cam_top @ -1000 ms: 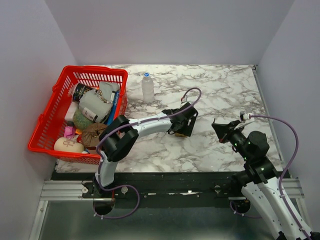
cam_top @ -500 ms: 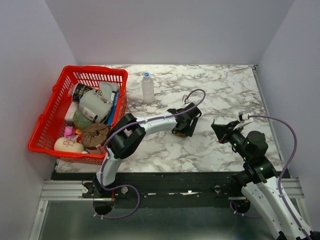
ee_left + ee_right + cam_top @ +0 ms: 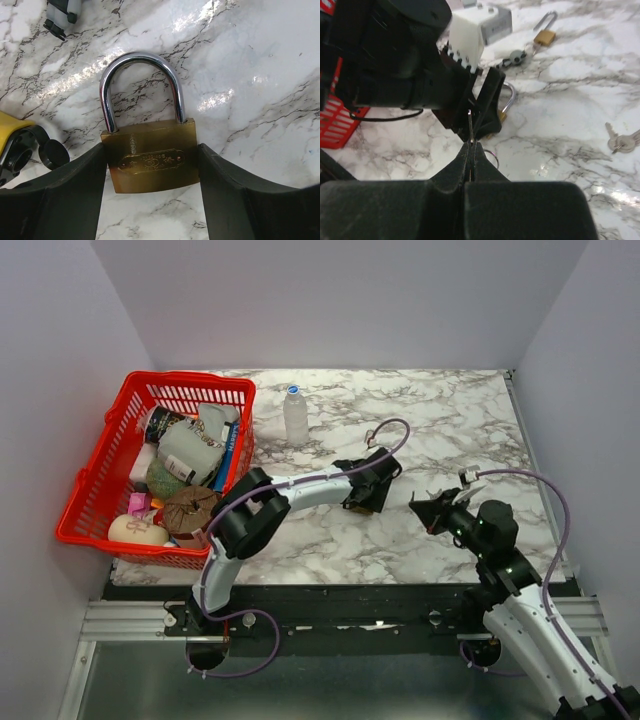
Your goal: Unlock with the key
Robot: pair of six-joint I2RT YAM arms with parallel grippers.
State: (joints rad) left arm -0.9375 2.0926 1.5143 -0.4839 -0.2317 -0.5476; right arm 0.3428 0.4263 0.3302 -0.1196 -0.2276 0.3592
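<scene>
From above, one red basket (image 3: pixel 90 490) crammed with groceries sits at the left of the marble table (image 3: pixel 450 410), and one clear bottle (image 3: pixel 296 415) with a blue cap stands near it. No label in there reads from here. There are two arms: the left gripper (image 3: pixel 366 488) is down at mid-table, and the right gripper (image 3: pixel 420 507) hangs just to its right, tips toward it.

Left wrist: one brass padlock (image 3: pixel 150 162) lies flat on the marble with its steel shackle (image 3: pixel 140 56) seated. Its body is pinched between the two black fingers (image 3: pixel 60 200). The engraved plate on its face is too fine to read.

Right wrist: the tips are pressed together on one key (image 3: pixel 470 122), its blade pointing at the left gripper. A second, smaller padlock (image 3: pixel 546 36) lies beyond, and a bunch of spare keys (image 3: pixel 622 140) lies at the right edge
</scene>
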